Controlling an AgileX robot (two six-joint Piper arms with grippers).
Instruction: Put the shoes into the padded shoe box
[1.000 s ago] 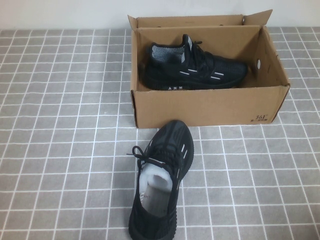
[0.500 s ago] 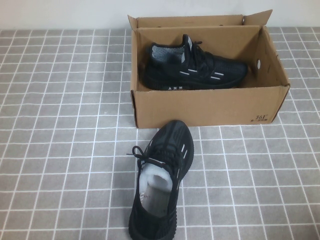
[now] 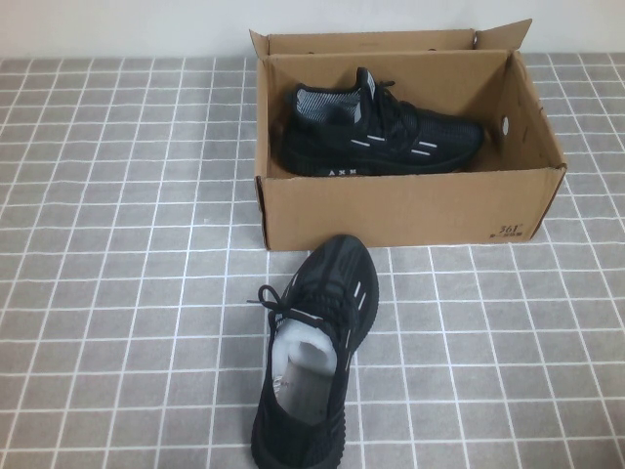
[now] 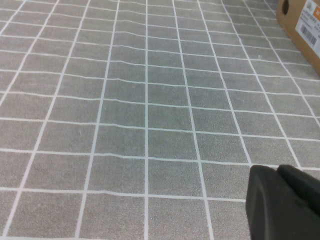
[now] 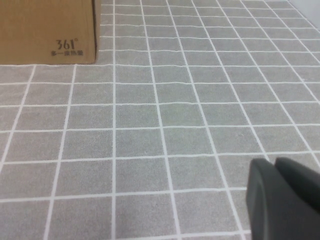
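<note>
Loose shoe: on tiled table, toe touching the padded shoe box, long axis front-to-back. Boxed shoe: lengthwise inside, toe right. Left gripper and right gripper: low over bare tiles, holding nothing, fingers closed.

The heel of the near shoe, in front of the padded shoe box, is cut off by the high view's lower edge. The box's front wall leaves the boxed shoe's sole partly in view. Only a dark corner of the left gripper and of the right gripper shows, both off beside the box. Small print under the box's "361" is unreadable.
</note>
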